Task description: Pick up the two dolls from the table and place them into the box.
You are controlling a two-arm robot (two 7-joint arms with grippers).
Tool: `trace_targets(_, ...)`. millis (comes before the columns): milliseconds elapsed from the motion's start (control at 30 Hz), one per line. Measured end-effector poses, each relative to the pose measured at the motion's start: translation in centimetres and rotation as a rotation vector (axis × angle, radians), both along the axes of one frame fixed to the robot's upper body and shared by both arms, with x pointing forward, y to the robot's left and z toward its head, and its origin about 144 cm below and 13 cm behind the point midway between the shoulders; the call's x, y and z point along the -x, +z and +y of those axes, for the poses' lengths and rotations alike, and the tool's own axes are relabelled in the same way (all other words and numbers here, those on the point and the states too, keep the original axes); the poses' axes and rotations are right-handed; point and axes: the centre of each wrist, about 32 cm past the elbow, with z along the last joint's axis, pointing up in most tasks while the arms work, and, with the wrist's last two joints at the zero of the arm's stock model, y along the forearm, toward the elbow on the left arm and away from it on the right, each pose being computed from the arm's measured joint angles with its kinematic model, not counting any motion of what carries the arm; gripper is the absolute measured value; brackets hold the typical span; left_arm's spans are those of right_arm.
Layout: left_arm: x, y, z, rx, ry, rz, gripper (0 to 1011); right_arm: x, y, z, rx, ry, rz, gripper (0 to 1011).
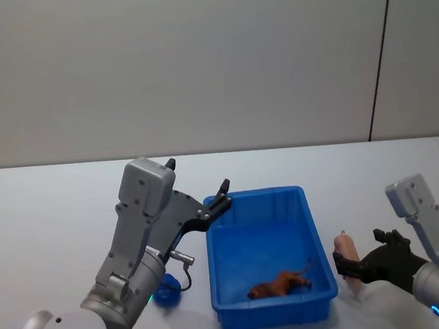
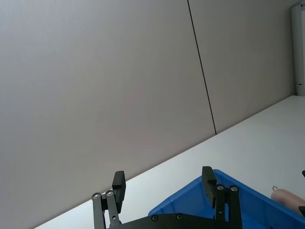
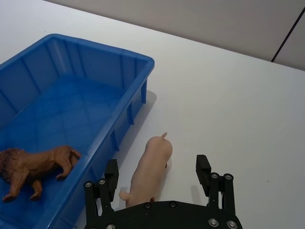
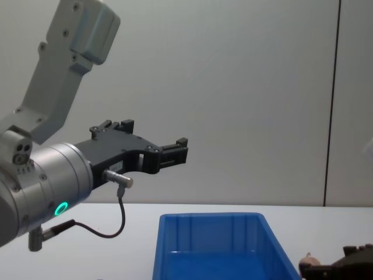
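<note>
White table [image 1: 40, 226], grey wall. The brown doll [image 1: 280, 285] lies in the box [image 1: 260, 194], lower centre of the head view. The pink doll [image 1: 349, 253] lies on the table just right of it, inside the wide-open right gripper [image 3: 157, 166]. An off-centre squeeze could squirt it away, or a finger could snag the box wall. The left gripper [image 2: 163, 175] gapes empty over the box's upper-left corner.

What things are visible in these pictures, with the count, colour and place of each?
Flat white table: one, white, under everything.
Large rectangular blue plastic bin: one, blue, on the table.
Brown lion-shaped toy doll: one, brown, lying inside the bin.
Pale pink stubby-limbed toy doll: one, pink, on the table right of the bin.
Small blue item: one, blue, on the table left of the bin.
Left gripper: one, black, raised over the bin's far left corner, jaws open.
Right gripper: one, black, low, jaws open around the pink doll.
</note>
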Motion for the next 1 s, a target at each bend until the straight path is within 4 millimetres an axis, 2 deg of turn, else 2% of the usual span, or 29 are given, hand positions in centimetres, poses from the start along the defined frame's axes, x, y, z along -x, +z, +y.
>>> trace_targets(667,0.0,0.0,0.0,0.000,0.000,0.000,1003,-1.1,-1.2,1.1,-0.002,0.010,0.071,994)
trace_targets(1000,0.0,0.0,0.0,0.000,0.000,0.000,1003,-1.6,-1.5,1.5,0.009,-0.021,0.092,746)
